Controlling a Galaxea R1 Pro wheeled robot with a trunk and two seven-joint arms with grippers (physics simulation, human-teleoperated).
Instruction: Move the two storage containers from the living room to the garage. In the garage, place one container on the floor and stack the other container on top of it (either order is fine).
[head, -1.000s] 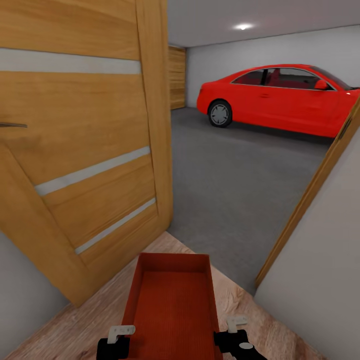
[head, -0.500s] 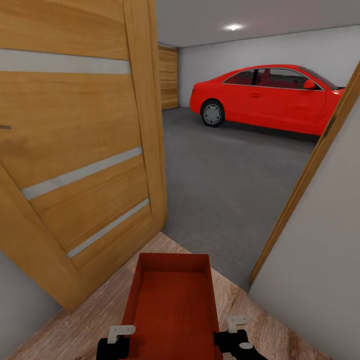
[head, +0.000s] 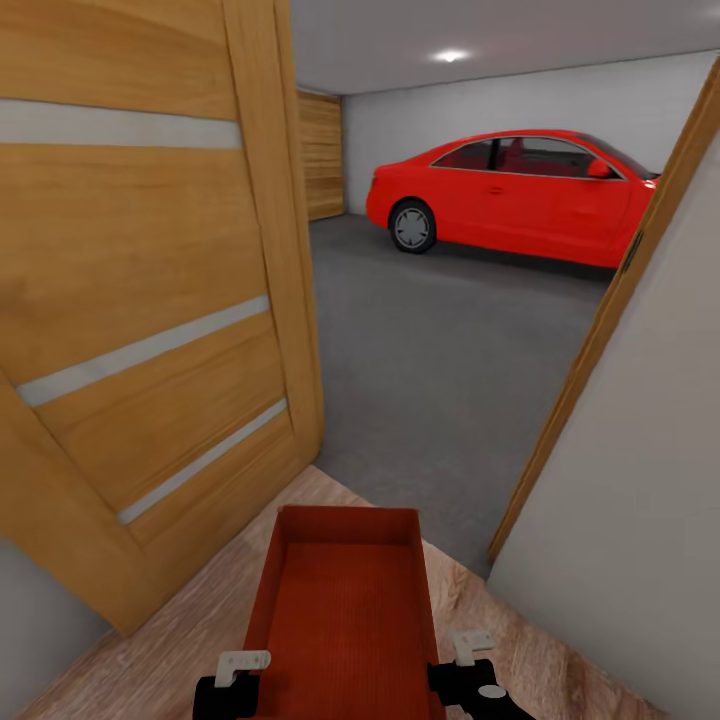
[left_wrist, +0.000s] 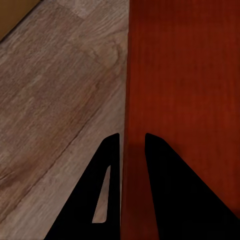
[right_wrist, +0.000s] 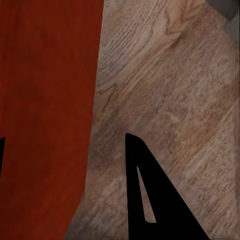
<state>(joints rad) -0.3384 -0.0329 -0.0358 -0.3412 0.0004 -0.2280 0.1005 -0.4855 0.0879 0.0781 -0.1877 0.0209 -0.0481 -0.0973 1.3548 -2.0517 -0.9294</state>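
One garage (head: 470, 330) lay ahead through the doorway, its grey concrete floor (head: 440, 400) running to a red coupe (head: 510, 195), with the open wooden door (head: 150, 300) at my left. Below me, over the wood-plank floor (head: 180, 640), I carried one orange-red storage container (head: 345, 620) lengthwise between both arms. My left pincer (left_wrist: 132, 145) pinched its left wall, one finger on each side; my right pincer (right_wrist: 65, 145) straddled the right wall, its fingers spread wide, not pinching it. I judged the tub light and stiff but smooth-walled, best held by both long rims, kept level.
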